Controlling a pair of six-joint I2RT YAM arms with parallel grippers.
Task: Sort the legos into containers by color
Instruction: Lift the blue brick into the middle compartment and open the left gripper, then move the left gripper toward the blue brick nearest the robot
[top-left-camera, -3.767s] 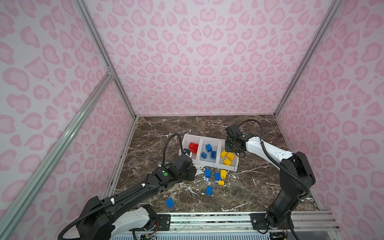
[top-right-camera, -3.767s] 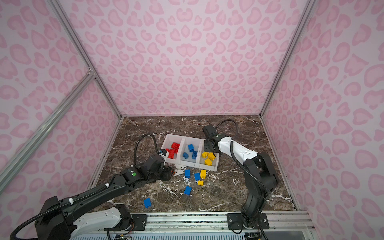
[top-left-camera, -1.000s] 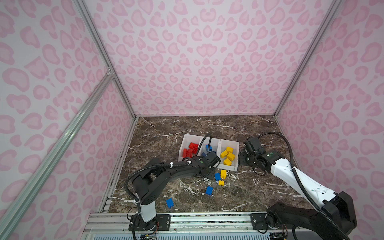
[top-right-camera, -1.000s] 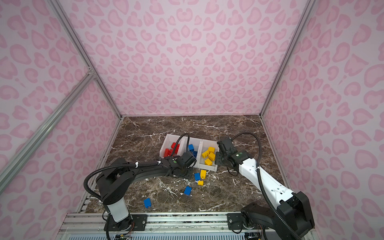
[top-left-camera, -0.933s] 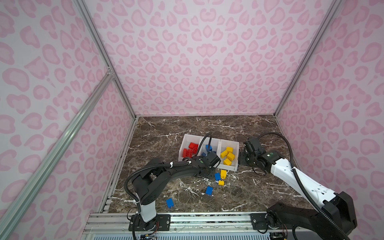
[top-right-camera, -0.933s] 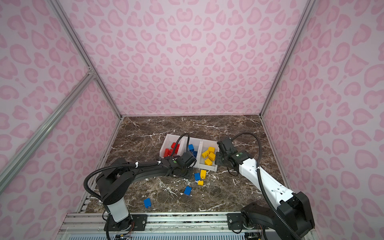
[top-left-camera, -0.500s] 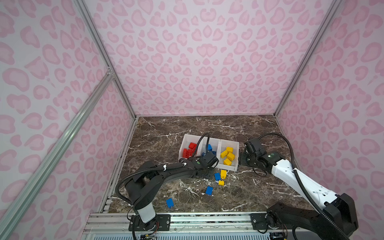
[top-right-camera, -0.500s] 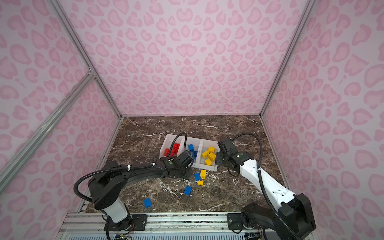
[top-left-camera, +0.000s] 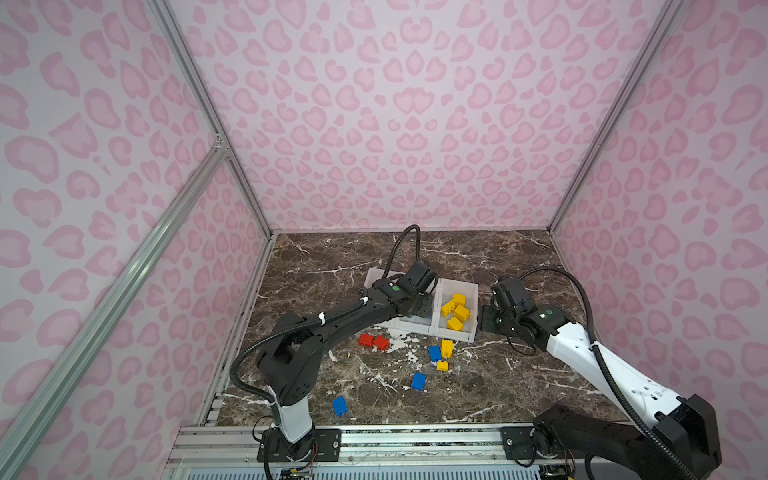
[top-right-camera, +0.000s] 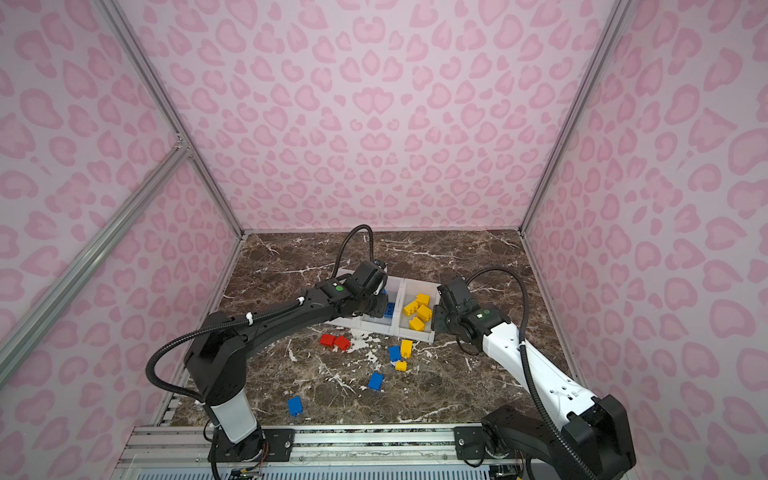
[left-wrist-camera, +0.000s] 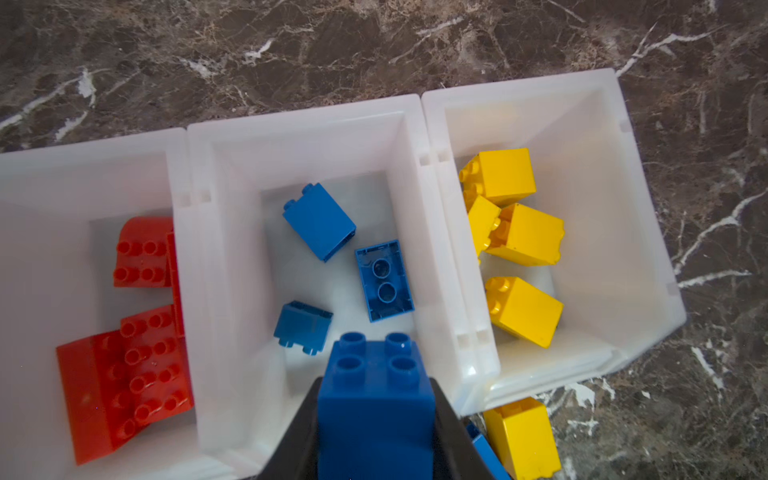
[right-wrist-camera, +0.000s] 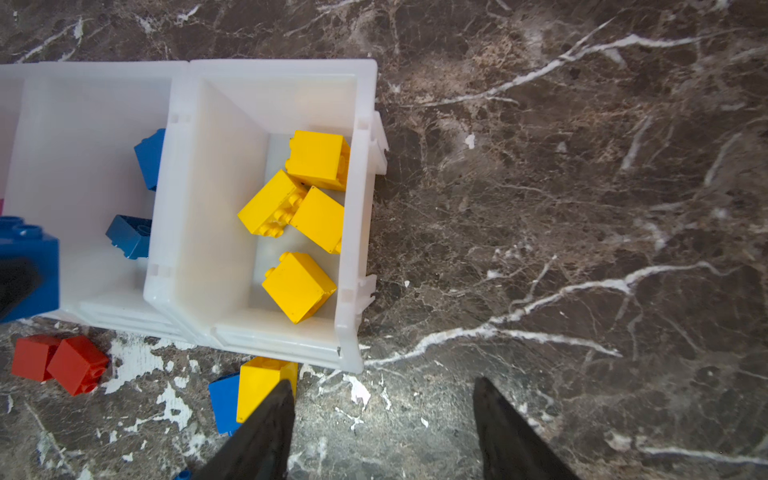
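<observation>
- Over the middle bin (left-wrist-camera: 299, 120), your left gripper (left-wrist-camera: 376, 388) pinches a blue brick (left-wrist-camera: 374, 419), not yet released.
- Your right gripper (right-wrist-camera: 382, 384) hangs spread, empty, beside the yellow bin (right-wrist-camera: 359, 208).
- Sorting partly done; seven loose bricks (top-left-camera: 419, 381) left on the table (top-left-camera: 332, 257): two red, three blue, two yellow.

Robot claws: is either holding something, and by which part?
Left gripper pinches a blue brick by its opposite side walls; right gripper is open and empty.

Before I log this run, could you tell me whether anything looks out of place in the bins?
Nothing stands out: the red bin, blue bin and yellow bin each hold one colour only. One blue brick lies upside down.
</observation>
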